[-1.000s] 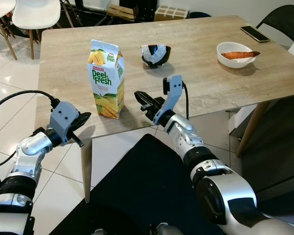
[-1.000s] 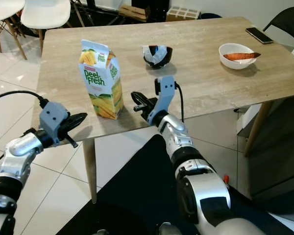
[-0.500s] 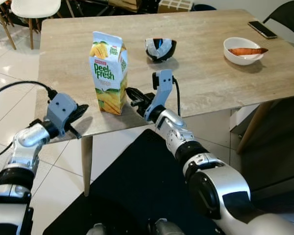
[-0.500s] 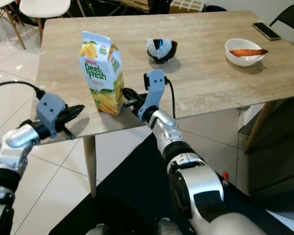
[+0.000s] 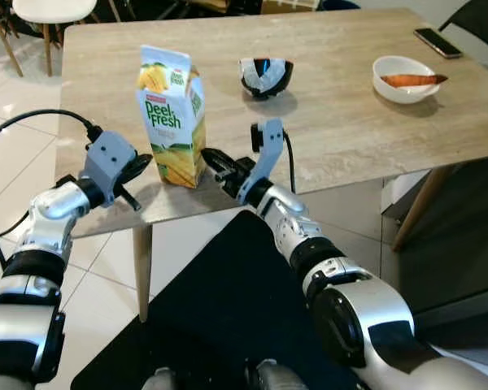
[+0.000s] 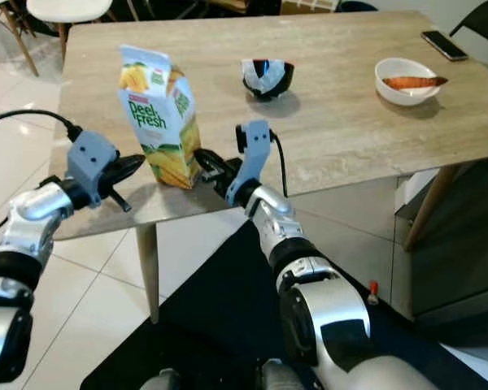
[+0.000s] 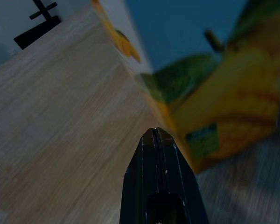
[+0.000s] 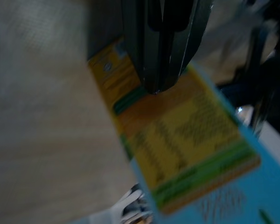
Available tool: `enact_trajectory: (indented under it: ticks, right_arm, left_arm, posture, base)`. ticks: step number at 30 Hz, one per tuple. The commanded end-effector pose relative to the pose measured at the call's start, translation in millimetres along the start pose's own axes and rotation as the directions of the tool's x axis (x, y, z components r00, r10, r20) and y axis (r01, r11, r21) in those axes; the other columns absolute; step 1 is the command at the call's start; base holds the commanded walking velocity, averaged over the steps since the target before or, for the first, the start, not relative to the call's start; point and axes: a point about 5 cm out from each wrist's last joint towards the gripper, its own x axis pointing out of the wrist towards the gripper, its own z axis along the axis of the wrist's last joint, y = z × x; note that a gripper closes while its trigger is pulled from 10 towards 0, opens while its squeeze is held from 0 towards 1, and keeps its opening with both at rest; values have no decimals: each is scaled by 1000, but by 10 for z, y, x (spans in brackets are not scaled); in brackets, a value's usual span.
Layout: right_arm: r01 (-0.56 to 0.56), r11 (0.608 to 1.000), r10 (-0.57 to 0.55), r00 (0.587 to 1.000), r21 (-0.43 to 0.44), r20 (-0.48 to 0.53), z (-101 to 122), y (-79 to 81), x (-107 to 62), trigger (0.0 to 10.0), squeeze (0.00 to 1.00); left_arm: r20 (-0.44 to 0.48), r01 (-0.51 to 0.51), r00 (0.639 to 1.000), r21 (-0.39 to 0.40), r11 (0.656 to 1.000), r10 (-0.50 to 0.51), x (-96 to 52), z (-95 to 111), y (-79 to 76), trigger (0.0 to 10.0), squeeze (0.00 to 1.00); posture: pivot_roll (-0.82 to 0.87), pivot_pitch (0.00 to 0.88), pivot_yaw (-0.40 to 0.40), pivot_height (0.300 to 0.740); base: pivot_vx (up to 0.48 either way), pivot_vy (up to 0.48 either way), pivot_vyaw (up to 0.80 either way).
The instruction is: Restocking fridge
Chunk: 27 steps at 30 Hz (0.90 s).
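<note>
Judging progress as barely begun, I see the juice carton upright near the table front edge, the left gripper and right gripper flanking it, both closed on nothing

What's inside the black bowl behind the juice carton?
The black bowl on the table holds something crumpled, white and bluish, like a wrapper or packet. What it is, and whether anything lies beneath it, cannot be told from here.
</note>
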Motion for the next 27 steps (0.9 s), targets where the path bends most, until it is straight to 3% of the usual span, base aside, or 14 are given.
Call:
enact_trajectory:
  ticks: [1,2,12,16,19,22,23,25,27]
  right_arm:
    - [-42,999,42,999,29,-1,-66,53,-13,10000,0]
    - [-104,994,103,995,46,10,-79,97,-38,10000,0]
    - [-303,948,299,953,96,56,-57,253,-179,10000,0]
    - [-323,942,319,946,95,55,-44,260,-213,10000,0]
    - [-233,971,232,972,56,36,7,104,-276,10000,0]
    - [-206,978,204,978,45,31,18,67,-281,10000,0]
    - [-112,994,111,993,16,41,102,-44,-272,10000,0]
    - [-112,994,111,993,16,41,102,-44,-272,10000,0]
    - [-28,1000,27,994,8,110,293,-144,-249,10000,0]
  left_arm:
    - [-15,47,999,5,999,-47,49,-32,-89,10000,0]
    - [-15,52,999,5,999,-52,89,-20,-101,10000,0]
    - [-16,59,998,15,998,-58,183,15,-126,10000,0]
    - [-18,55,998,19,998,-55,184,15,-118,10000,0]
    - [-51,29,998,47,998,-27,113,-23,-37,10000,0]
    - [-54,25,998,51,998,-23,97,-27,-21,10000,0]
    - [-41,18,999,41,999,-16,53,-21,19,10000,0]
    - [-41,18,999,41,999,-16,53,-21,19,10000,0]
    - [-7,28,1000,4,1000,-28,-29,-39,13,10000,0]
  posture:
    - [-75,221,-43,740]
    - [-79,218,-40,740]
    - [-94,200,-30,740]
    - [-100,187,-24,740]
    - [-101,173,-25,740]
    - [-101,173,-25,740]
    - [-98,164,-27,740]
    - [-98,164,-27,740]
    - [-96,156,-34,740]
  base:
    - [0,0,0]
    - [0,0,0]
    - [0,0,0]
    - [0,0,0]
    - [0,0,0]
    - [0,0,0]
    - [0,0,0]
    - [0,0,0]
    - [0,0,0]
